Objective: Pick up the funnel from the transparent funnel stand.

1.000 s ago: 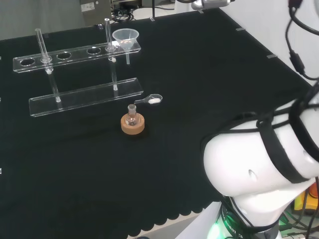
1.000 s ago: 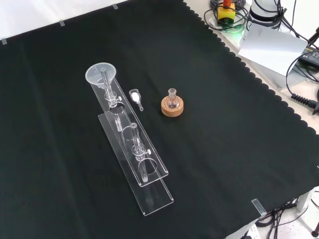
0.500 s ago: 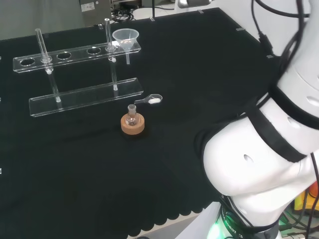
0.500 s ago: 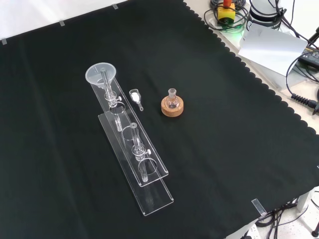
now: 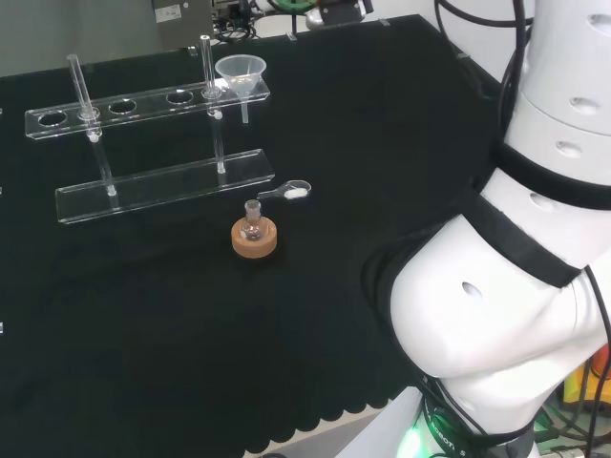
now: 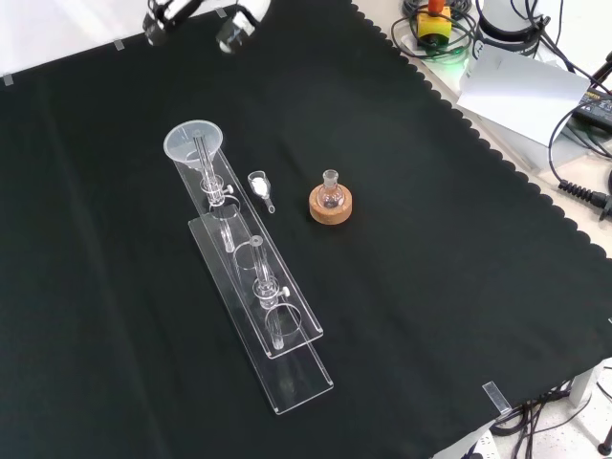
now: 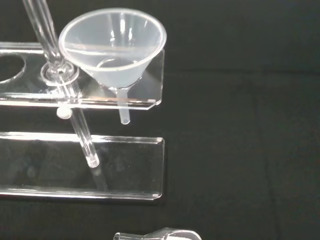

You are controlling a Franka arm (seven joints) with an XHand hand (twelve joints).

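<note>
The funnel (image 7: 112, 47) sits in the end hole of the stand (image 7: 145, 95), its stem hanging through. Parts of the robot hand (image 6: 229, 29) show at the front view's top edge, beyond the funnel; its grip cannot be told

— Any writing, labels or numbers to read here?

— None that can be made out. The clear funnel (image 7: 113, 48) and its transparent stand (image 5: 143, 103) carry no markings.

— And the flask on the cork ring?

— The flask (image 6: 331, 190) is plain too; the black cloth on the tabletop (image 6: 430, 287) bears no print either.
</note>
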